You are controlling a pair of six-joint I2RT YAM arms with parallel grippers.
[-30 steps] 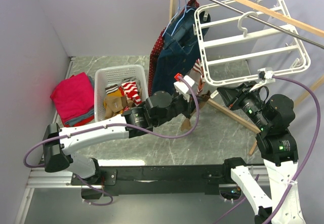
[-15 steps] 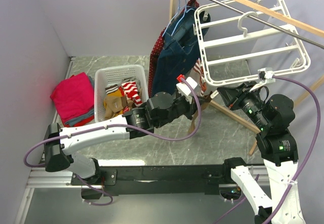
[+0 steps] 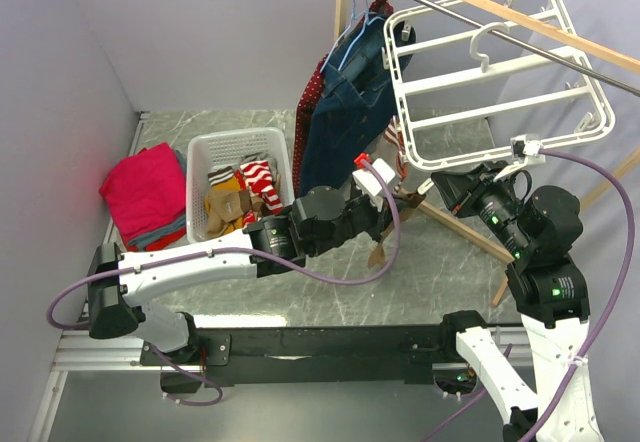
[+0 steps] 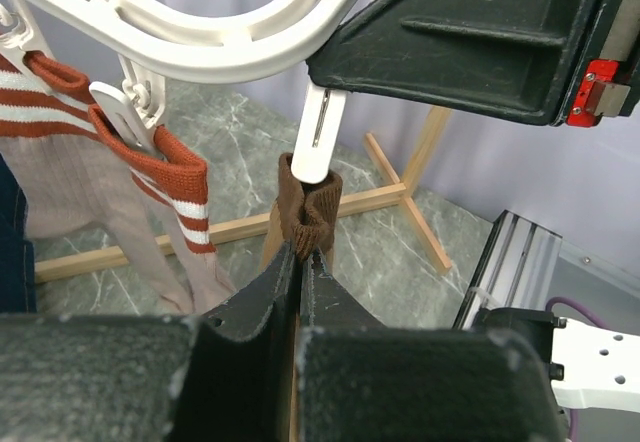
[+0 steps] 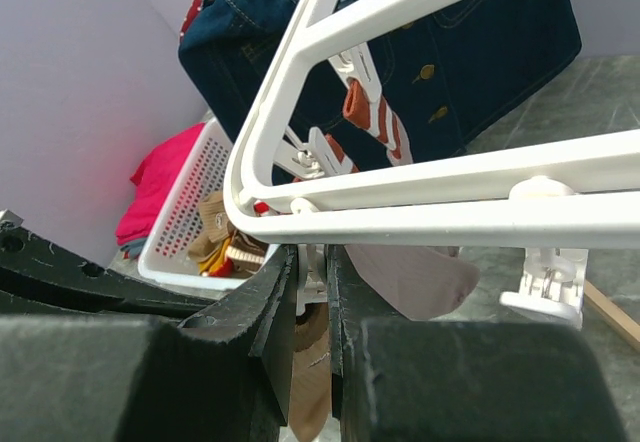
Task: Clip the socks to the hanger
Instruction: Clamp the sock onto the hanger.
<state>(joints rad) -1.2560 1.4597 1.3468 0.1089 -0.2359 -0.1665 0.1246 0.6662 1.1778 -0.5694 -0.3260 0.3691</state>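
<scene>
The table (image 3: 440,262) lies below the work. Above its far right hangs the hanger (image 5: 450,167), a broad white frame tilted on its hook, stiff but free to swing if I push on it. A navy garment (image 3: 340,112) hangs to its left, and the basket (image 3: 200,152) beyond that holds more socks.

My left arm reaches up under the frame's near corner. The left claw (image 4: 298,254) is pinched closed on the brown sock (image 4: 305,207), holding it just below the cuff so the folded cuff stands up above my fingertips. My right claw (image 5: 310,262) comes in from the other side with its fingers drawn close on the top of a dangling clip (image 4: 318,137), by my judgement squeezing it.

The clip's tip overlaps the front of the brown cuff. I cannot tell whether it has the fabric between its halves or only lies against it. On the neighbouring clip a striped sock (image 4: 150,162) already hangs by its reddish cuff.

The sock is light, soft and limp. It will fold away from any push, so the thick doubled cuff is the place to hold and to clip. The clip is small and springy and likely to twist on its link.
</scene>
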